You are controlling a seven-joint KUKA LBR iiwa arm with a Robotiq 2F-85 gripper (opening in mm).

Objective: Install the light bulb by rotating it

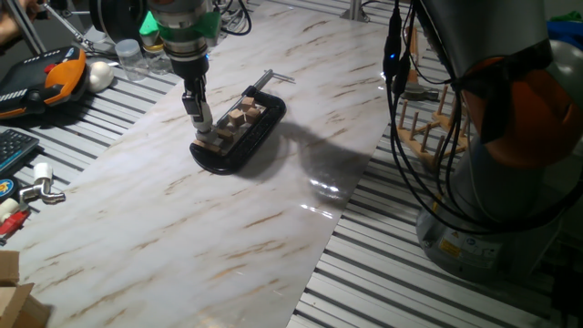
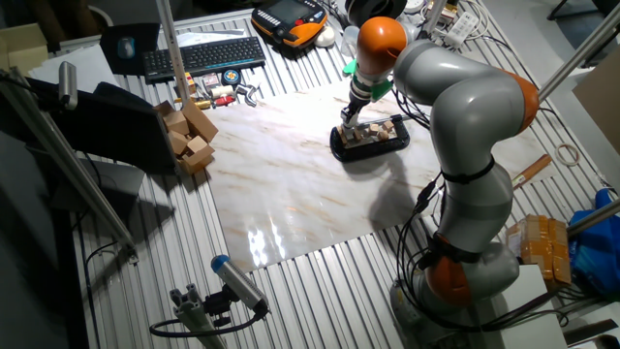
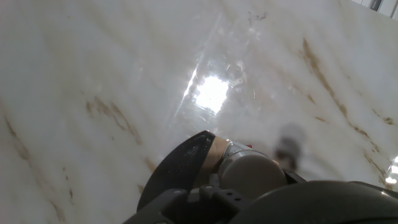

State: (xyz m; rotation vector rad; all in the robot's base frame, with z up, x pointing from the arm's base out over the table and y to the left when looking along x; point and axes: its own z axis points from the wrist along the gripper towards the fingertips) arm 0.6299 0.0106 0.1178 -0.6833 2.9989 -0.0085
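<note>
Standing over the near-left end of a black clamp (image 1: 239, 135) on the marble counter (image 1: 182, 237): gripper (image 1: 202, 124), pointed straight down, partly closed. Small wooden blocks (image 1: 239, 119) in clamp. Light bulb (image 3: 252, 175): white, rounded, seen in hand and fixed views, just beneath gripper at clamp's edge. Orange pendant (image 1: 56, 75) far left.

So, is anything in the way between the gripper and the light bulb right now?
Nothing visible. The gripper is down at the end of the black holder, and the hand view shows the light bulb right at the hand. The wooden blocks sit further along the holder, not between.
</note>
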